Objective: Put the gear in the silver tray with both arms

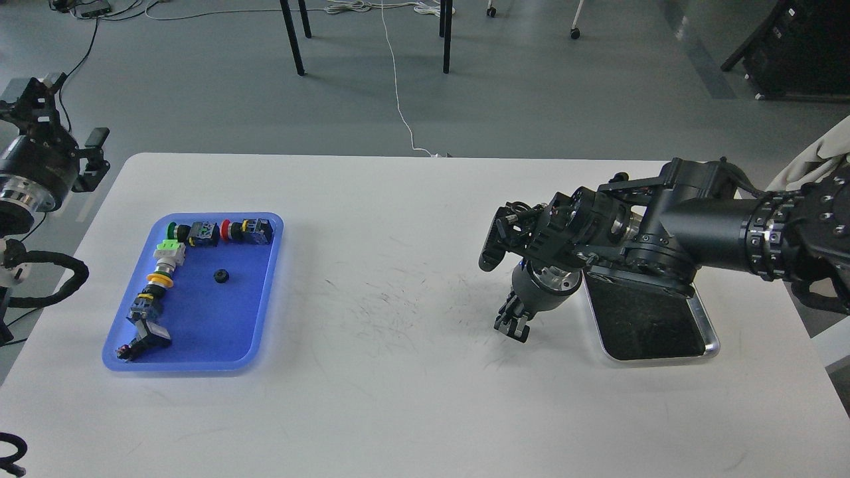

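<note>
The gear (221, 276) is a small black wheel lying alone on the floor of the blue tray (252, 345). The silver tray (712, 340) sits at the right of the table, its far half hidden under my right arm. My right gripper (512, 325) points down just above the table, left of the silver tray; its dark fingers sit too close together to tell apart. My left gripper (50, 113) hangs beyond the table's left edge, far from the gear, and its fingers are not clear to me.
Several coloured push-button switches (219, 232) line the back and left sides of the blue tray. The white table (398, 398) has faint black scuff marks in the middle. Chair legs and cables stand on the floor behind.
</note>
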### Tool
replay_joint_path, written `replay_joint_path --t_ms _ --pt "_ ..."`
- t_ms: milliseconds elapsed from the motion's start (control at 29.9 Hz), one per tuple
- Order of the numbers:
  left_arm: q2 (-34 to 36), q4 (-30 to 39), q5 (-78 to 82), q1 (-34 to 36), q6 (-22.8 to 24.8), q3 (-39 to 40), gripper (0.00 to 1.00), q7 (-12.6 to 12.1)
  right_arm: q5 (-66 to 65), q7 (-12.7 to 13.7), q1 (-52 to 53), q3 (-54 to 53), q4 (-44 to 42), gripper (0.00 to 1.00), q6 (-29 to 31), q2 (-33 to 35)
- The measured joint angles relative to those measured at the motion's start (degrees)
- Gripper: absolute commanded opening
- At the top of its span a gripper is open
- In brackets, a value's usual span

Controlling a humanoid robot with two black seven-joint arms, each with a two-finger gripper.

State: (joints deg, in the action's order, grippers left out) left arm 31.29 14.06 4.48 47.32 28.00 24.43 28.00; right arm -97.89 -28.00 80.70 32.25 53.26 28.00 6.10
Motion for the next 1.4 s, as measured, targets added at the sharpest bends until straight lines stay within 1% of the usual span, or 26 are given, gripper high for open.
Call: replay_joint_path --t_ms 267,434,568,769,1003,1203,1404 --pt "0.0 0.0 0.0 -0.4 0.0 0.0 0.98 0.0 -0.3 0.0 1.4 0.0 0.0 0.04 0.0 -0.1" --pt "0.0 0.0 0.0 -0.4 0.0 0.0 0.98 0.0 0.2 0.0 4.0 -0.1 -0.1 0.02 0.0 2.0" --pt "0.0 0.0 0.0 -0.5 0.0 0.0 0.98 0.0 0.7 0.0 6.4 -0.8 0.4 0.01 0.0 6.7" --pt "0.0 0.0 0.0 -0.5 0.0 0.0 0.98 0.0 1.1 0.0 10.8 -1.2 2.5 0.01 0.0 16.4" --pt "0.0 0.0 0.0 -0.5 0.0 0.0 0.98 0.0 1.2 0.0 12.2 -1.2 2.9 0.01 0.0 26.1" --pt "0.0 0.0 0.0 -0.5 0.0 0.0 0.98 0.0 0.8 0.0 9.9 -0.9 2.4 0.01 0.0 31.3" --pt "1.4 0.1 0.0 -0.6 0.0 0.0 0.98 0.0 0.7 0.0 5.0 -0.8 -0.9 0.01 -1.7 32.2"
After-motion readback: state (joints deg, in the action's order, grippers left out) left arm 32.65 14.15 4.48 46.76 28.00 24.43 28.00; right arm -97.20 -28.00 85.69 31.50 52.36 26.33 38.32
